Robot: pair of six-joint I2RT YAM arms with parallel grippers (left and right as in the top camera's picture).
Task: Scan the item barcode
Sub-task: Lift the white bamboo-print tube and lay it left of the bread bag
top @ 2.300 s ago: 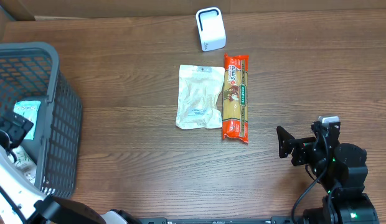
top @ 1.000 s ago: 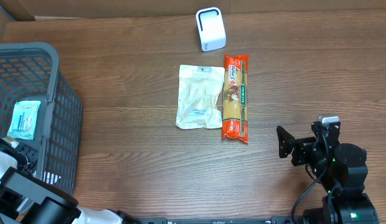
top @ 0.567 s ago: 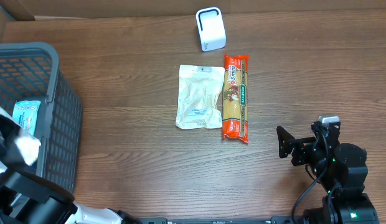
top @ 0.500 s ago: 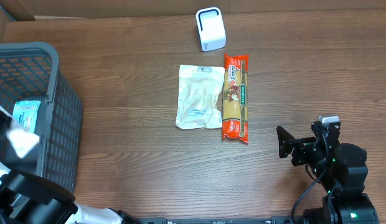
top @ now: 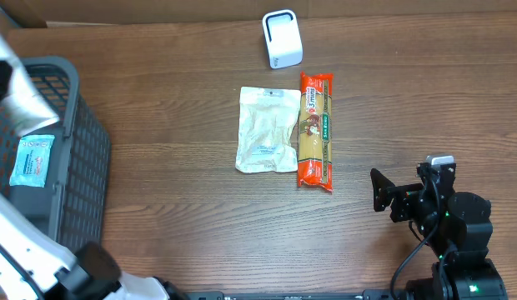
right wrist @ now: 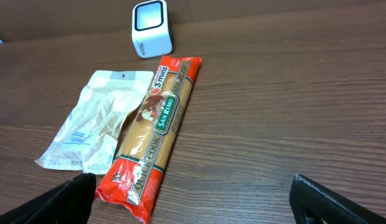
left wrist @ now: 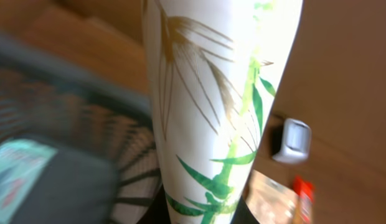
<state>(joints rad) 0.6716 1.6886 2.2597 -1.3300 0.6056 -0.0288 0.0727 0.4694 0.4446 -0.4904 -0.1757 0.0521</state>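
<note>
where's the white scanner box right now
In the overhead view the white scanner stands near the far edge of the table, about centre, just beyond the top ends of the spaghetti pack and the clear pouch.

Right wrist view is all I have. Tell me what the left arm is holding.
Observer: The left gripper is shut on a white packet printed with green leaves, held up over the grey basket.
Operator: Say what is in that basket.
Observer: One pale blue packet lies on its floor. The arm hides part of the inside.
Operator: Give me the scanner's place relative to the raised packet.
Observer: In the overhead view, the white scanner stands well to the right of the packet, beyond the basket's rim.
</note>
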